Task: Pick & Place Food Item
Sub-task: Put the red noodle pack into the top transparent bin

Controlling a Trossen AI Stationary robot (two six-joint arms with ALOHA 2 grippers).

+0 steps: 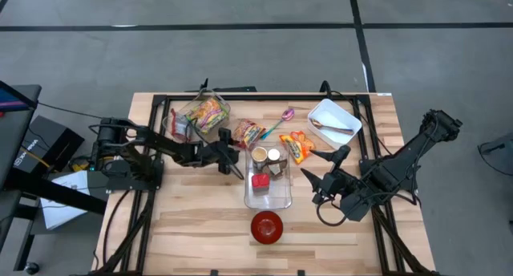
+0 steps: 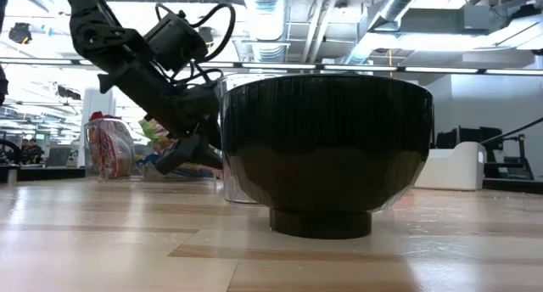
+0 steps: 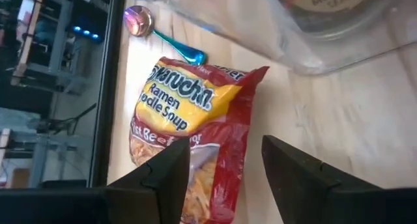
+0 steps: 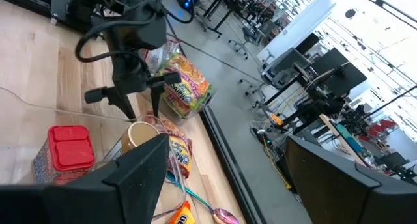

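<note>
A red and yellow ramen packet lies flat on the table, left of a clear tub. The tub holds a red box and two small cups. My left gripper is open at the packet's near end. In the left wrist view the packet reaches down between its two fingers; I cannot tell whether they touch it. My right gripper is open and empty to the right of the tub, and shows in its wrist view.
A red bowl stands near the front edge and fills the low view. A clear bin of noodle packets, a pink and teal spoon, an orange packet and a white tray lie farther back.
</note>
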